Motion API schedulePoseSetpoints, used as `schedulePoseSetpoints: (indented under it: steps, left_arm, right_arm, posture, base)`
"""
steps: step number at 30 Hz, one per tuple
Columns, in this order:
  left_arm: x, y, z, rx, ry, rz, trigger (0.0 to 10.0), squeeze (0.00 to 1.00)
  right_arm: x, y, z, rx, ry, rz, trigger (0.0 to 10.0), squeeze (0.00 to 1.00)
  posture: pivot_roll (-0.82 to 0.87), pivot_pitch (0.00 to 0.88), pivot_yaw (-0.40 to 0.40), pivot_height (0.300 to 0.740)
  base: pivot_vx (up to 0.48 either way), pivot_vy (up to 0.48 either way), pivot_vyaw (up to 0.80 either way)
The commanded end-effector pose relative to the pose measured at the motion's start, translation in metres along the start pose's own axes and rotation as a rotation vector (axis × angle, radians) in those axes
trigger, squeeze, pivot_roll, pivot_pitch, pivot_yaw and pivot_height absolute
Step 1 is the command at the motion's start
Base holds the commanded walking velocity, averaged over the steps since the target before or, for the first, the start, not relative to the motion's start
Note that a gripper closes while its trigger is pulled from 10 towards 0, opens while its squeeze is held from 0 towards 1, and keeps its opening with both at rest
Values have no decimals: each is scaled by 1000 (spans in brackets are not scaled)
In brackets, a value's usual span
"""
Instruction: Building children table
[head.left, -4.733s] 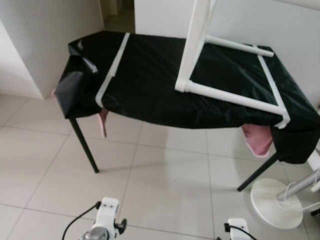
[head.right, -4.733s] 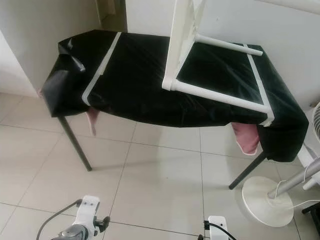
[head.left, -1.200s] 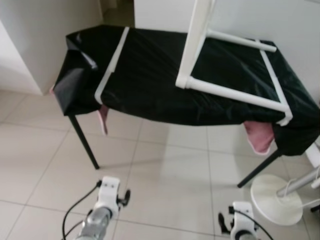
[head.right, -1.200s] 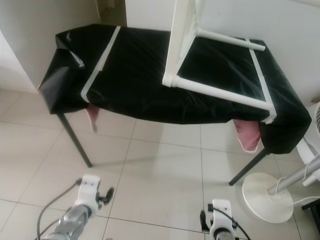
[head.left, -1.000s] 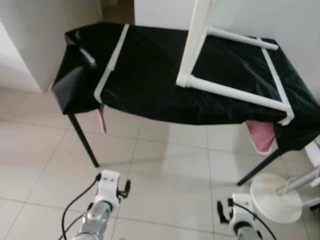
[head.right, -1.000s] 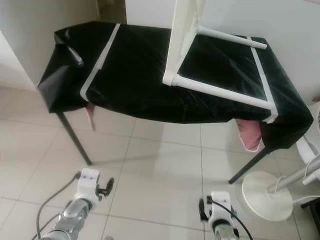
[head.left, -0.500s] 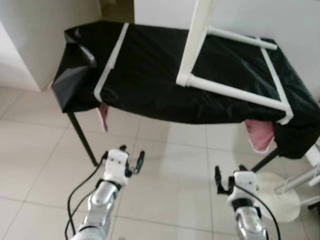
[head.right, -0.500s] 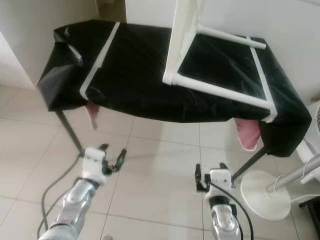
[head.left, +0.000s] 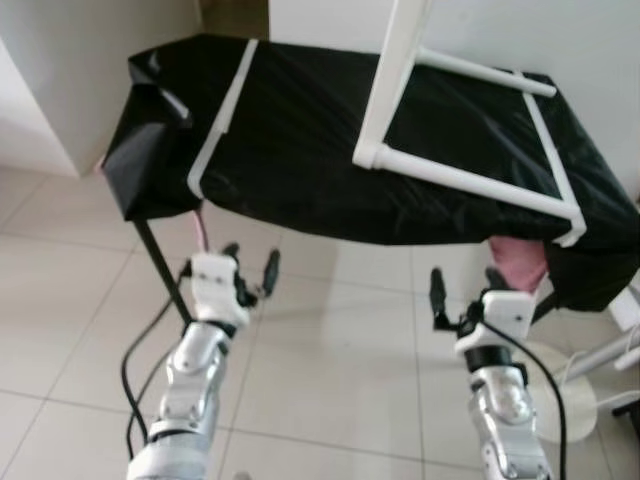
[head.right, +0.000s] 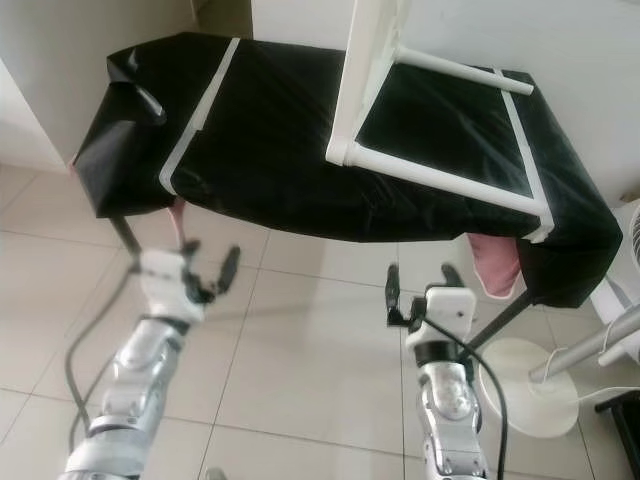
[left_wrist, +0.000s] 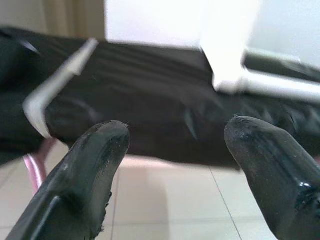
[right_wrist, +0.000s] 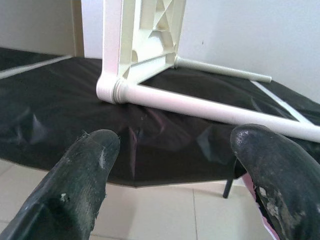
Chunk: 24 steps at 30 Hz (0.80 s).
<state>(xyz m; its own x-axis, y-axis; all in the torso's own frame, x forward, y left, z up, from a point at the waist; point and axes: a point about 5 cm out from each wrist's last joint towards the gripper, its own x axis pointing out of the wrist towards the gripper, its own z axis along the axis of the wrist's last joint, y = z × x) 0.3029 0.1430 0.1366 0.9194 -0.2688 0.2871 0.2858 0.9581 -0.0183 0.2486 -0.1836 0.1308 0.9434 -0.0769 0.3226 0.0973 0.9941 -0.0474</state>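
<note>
From the head camera I see a big table under a shiny black plastic sheet (head.left: 300, 150), with strips of white tape (head.left: 222, 115) stuck across it near its left end and along its right end. The white plastic children's table (head.left: 400, 100) lies on its side on the right half of the black tabletop, its flat top standing up across the middle of the tabletop from near the front edge to the back, one long white round leg (head.left: 470, 180) running along close to the front edge toward the front right corner, and another leg lying near the back edge. A pink cloth (head.left: 520, 265) hangs out from under the sheet at the front right corner. My left gripper (head.left: 250, 272) is up in the air over the pale floor tiles (head.left: 340, 360), just in front of the big table's thin black front left leg (head.left: 160, 270), and its two black fingers are spread apart with nothing between them. My right gripper (head.right: 415, 290) is up below the front edge, toward the right end, and its fingers are apart and empty too. A white fan base (head.right: 530, 400) sits on the floor at the right. From my left wrist I see two black fingertips (left_wrist: 100, 150) spread wide, and past them the black sheet and the white leg. From my right wrist I see the fingertips (right_wrist: 92, 155) spread wide, and the white table's ribbed underside (right_wrist: 150, 30) standing on the black sheet.
</note>
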Motion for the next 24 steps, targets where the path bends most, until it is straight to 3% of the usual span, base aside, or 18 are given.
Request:
schedulePoseSetpoints:
  steps: [1,14,24]
  left_arm:
    - [-6,1,-4,-26,39,69,10000,0]
    - [-9,3,4,-20,75,88,10000,0]
    - [2,12,12,20,85,61,10000,0]
  right_arm:
    - [-7,-3,-5,7,53,-5,10000,0]
    - [0,-6,9,14,44,-5,10000,0]
    - [9,0,17,9,22,8,10000,0]
  posture:
    - [-16,37,-38,740]
    - [-45,63,-38,740]
    - [-51,88,-30,740]
  base:
    - [0,0,0]
    - [0,0,0]
    - [0,0,0]
